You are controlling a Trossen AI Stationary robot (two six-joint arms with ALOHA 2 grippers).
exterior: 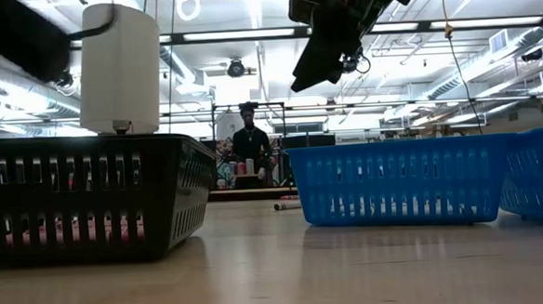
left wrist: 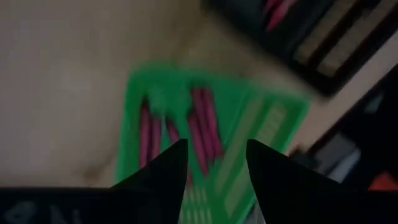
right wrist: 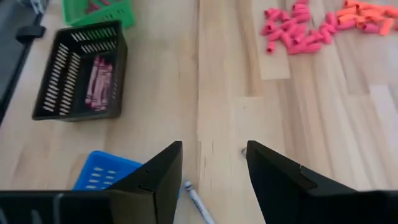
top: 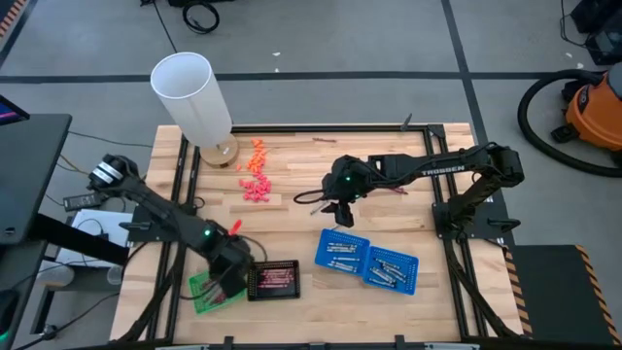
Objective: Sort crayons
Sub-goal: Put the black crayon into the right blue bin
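The left end effector (left wrist: 214, 165) hangs just above the small green slotted plastic basket (top: 206, 290) at the worktop's near left; its two dark fingers stand apart with nothing between them, so it reads as released, and several magenta crayons (left wrist: 202, 124) lie lengthwise in the basket under it. Beside that basket sits a black slotted plastic basket (right wrist: 78, 71) holding more dark red crayons (right wrist: 99, 81); to the right, two blue slotted plastic baskets (top: 342, 253) hold pale grey-silver crayons. The right end effector (right wrist: 211, 171) hovers over mid-worktop, fingers part open and empty; one pale grey crayon (right wrist: 198, 202) lies on the wood well below it, next to the nearer blue basket's edge.

The step in hand looks like fetching the next loose stick: the right arm would do well to come straight down with its fingers astride the crayon's width, close gently so it does not roll, then carry it to a blue basket; the left arm should lift clear of the green rim before travelling.

Farther off on the pale wooden worktop (top: 292, 224) lies a scatter of stubby orange and pink pieces (top: 256, 175), and a tall white cylinder (top: 192, 94) on a round base; beyond is a grey floor, an orange shop vacuum (top: 595, 107), and a workshop with strip lights where a person stands far back.
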